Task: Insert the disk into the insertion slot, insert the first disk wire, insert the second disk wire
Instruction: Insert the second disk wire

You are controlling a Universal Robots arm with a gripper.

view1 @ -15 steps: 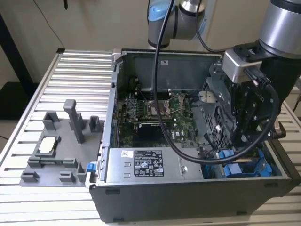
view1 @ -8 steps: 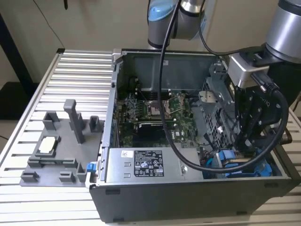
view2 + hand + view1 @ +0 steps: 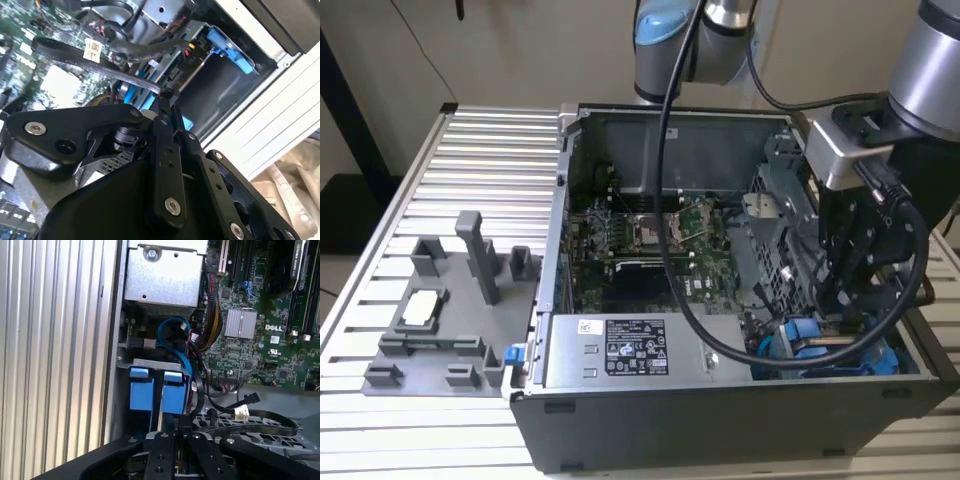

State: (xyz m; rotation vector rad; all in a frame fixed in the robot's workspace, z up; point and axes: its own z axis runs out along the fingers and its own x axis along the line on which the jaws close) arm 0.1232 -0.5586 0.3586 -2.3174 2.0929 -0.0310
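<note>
I hold my gripper [image 3: 167, 97] clenched on a thin disk wire [image 3: 135, 77] beside the blue-framed disk [image 3: 152, 392]; seating it needs alignment.

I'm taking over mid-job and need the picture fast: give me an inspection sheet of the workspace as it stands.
Surface: ribbed aluminium table; open computer case on it.
Job's things: disk's blue carrier sits in the drive bay corner of the case.
Clutter: grey fixture tray on the exterior view's left, beside the case.
End effector: lowered into the case just above the blue carrier, fingers shut on a thin black cable.
Cables: blue cable looped behind the carrier; thick black hose draped over the motherboard.
Surroundings: power supply along the case front; wall behind.
</note>
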